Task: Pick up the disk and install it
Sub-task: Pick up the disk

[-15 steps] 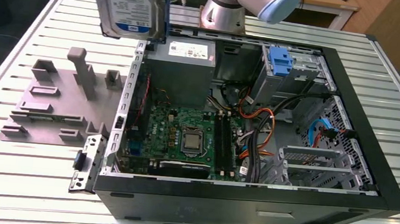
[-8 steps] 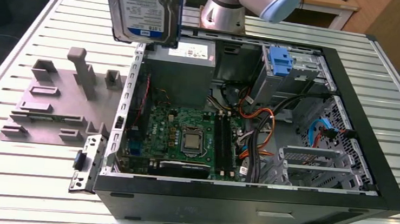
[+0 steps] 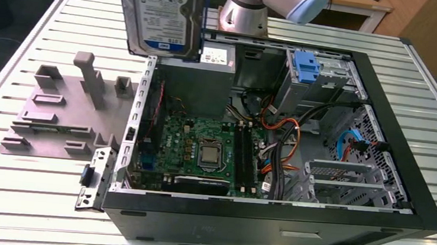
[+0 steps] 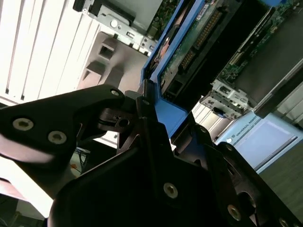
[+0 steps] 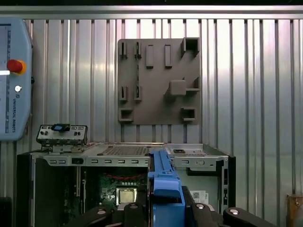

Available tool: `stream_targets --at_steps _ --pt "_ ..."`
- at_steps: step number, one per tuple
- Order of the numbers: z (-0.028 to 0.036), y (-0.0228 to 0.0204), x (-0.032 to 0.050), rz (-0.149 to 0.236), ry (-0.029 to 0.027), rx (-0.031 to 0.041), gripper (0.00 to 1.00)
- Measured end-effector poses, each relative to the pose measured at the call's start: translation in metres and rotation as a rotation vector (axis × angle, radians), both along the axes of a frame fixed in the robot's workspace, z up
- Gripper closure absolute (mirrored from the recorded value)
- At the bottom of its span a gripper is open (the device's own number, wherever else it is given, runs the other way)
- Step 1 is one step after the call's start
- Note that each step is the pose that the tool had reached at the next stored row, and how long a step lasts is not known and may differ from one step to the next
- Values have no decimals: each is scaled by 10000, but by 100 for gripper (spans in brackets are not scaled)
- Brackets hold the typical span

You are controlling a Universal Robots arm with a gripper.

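As the disk (image 3: 163,14) hung above the open computer case (image 3: 257,221), the gripper (image 4: 165,111) was clenched on its blue carrier, the drive standing between the jaws. Rigid, weighty and likely shock-sensitive, it seemed best held by that plastic frame.
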State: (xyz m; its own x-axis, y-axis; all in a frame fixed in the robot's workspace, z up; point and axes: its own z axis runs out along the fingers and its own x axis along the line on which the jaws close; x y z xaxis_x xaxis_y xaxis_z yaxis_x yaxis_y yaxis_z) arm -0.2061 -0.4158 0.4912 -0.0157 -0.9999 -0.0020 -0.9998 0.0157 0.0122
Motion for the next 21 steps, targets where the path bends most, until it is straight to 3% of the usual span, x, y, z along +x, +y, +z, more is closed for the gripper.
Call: stream_targets --at_steps 8,9,21 --pt "-3 -27 363 1 -1 0 64" --pt "-3 -29 477 -1 0 -1 64" --pt "-15 -35 971 -1 -1 -1 64"
